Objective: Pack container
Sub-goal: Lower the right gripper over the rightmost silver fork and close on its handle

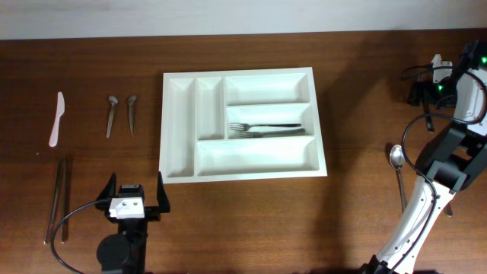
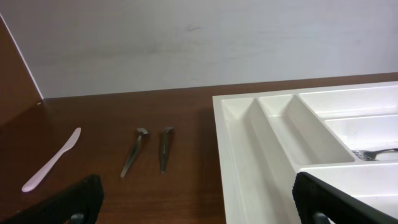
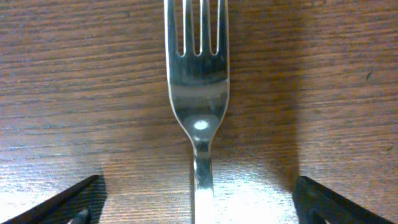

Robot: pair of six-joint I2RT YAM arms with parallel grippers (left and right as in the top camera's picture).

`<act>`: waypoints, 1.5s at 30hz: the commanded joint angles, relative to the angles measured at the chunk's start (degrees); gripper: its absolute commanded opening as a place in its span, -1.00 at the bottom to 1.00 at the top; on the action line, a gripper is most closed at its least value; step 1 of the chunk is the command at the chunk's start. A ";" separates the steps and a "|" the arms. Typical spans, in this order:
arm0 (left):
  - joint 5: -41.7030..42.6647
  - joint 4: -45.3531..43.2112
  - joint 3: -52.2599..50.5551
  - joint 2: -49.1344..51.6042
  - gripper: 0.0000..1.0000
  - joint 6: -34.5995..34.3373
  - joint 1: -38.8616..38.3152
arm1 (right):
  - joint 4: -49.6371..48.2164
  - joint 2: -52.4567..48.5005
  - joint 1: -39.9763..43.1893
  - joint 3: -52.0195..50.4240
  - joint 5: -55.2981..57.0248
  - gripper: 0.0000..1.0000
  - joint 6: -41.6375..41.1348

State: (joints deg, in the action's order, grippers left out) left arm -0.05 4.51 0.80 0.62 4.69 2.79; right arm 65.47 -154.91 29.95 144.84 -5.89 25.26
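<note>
Near the desk's front-left edge, the left gripper (image 1: pixel 135 192) waits with jaws spread wide, holding nothing. At the desk's centre lies the container (image 1: pixel 176 122), a white cutlery tray. Two forks (image 1: pixel 266 126) rest in its middle long compartment.

By the right edge, the right gripper (image 3: pixel 198 204) hangs low over a fork (image 3: pixel 198 93) lying flat on the wood. Its fingers are wide apart on either side of the neck, with nothing gripped yet. For a clean lift, it should probably centre on the narrow neck, settle to the wood, then close squarely.

Bare desk lies between fork and tray. A spoon (image 1: pixel 396 161) sits close to that path, towards the front edge.
</note>
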 commanded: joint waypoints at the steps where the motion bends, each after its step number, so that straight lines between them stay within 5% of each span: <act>1: 0.04 0.20 -0.28 -0.26 0.98 -0.55 0.37 | -0.15 -1.70 -0.28 -0.20 0.13 0.82 -0.52; 12: 0.04 0.20 -0.28 -0.26 0.98 -0.55 0.37 | -0.15 -1.70 -0.31 -0.20 0.13 0.09 -0.74; 22: 0.04 0.20 -0.28 -0.26 0.98 -0.55 0.37 | -0.15 -1.70 -0.31 -0.20 0.13 -0.38 -0.70; 32: 0.04 0.20 -0.28 -0.26 0.99 -0.55 0.37 | -0.17 -1.70 -0.31 -0.20 0.13 -0.62 -0.70; 45: 0.04 0.20 -0.28 -0.26 0.98 -0.55 0.37 | 0.28 -1.70 -0.31 -0.17 0.13 -0.71 -0.70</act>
State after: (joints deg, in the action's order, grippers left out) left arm -0.05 4.51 0.80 0.62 4.69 2.79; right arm 65.34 -155.00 29.91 144.84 -6.07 24.40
